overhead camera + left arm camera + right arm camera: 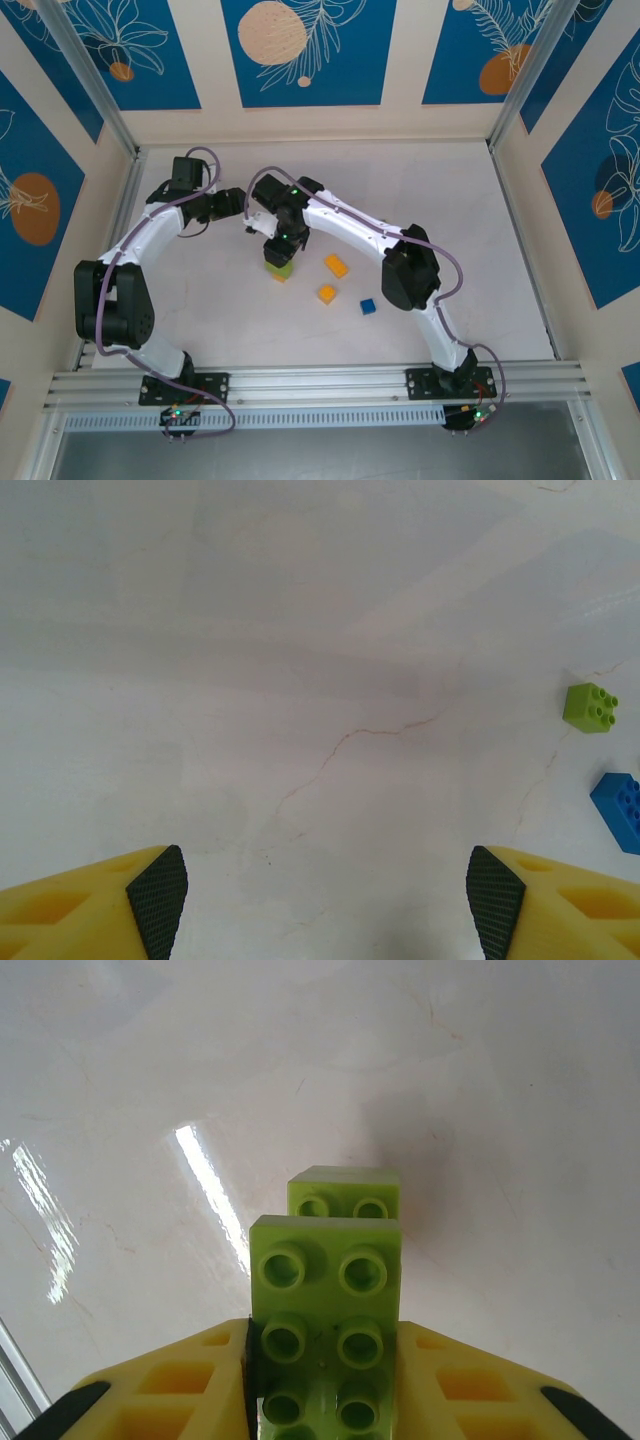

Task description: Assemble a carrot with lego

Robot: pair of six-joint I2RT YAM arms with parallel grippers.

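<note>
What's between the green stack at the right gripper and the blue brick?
In the top view, a small orange brick lies on the table about midway between the green stack and the blue brick, touching neither.

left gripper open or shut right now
Open. In the left wrist view the left gripper has its fingers spread wide apart, with bare table between them and nothing held.

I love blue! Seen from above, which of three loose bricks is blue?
The small blue plastic brick, rightmost; two orange plastic bricks lie left of it.
</note>
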